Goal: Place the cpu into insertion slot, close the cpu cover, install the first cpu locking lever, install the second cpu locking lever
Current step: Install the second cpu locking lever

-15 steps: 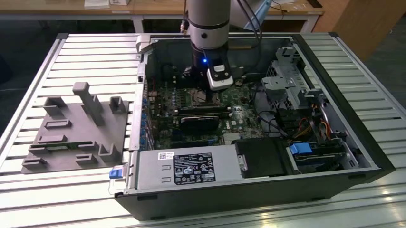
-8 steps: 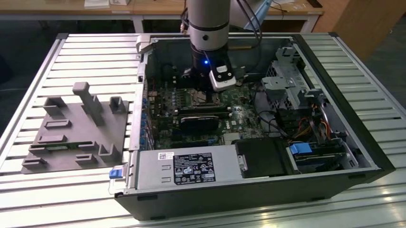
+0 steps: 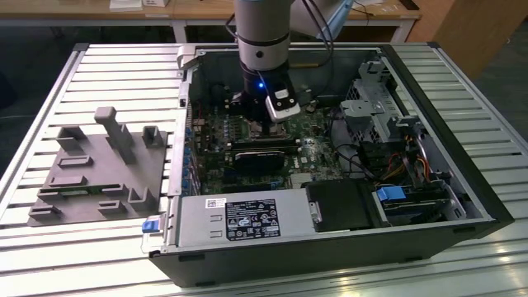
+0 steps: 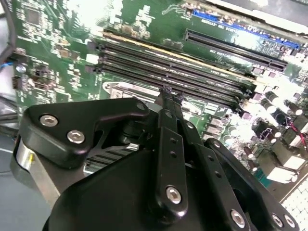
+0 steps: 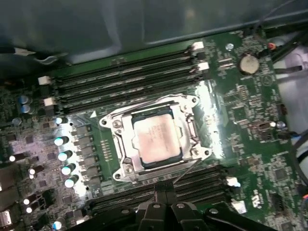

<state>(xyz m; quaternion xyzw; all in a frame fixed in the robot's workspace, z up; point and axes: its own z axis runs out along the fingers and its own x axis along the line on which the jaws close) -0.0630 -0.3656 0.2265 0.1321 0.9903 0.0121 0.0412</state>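
Now cpu framed by cpu cover.

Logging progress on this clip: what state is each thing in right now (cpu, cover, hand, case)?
cpu: lying flat, metal top up.
cpu cover: lowered flat around the cpu.
hand: fingers shut, tips low beside the cover.
computer case: on its side, open.
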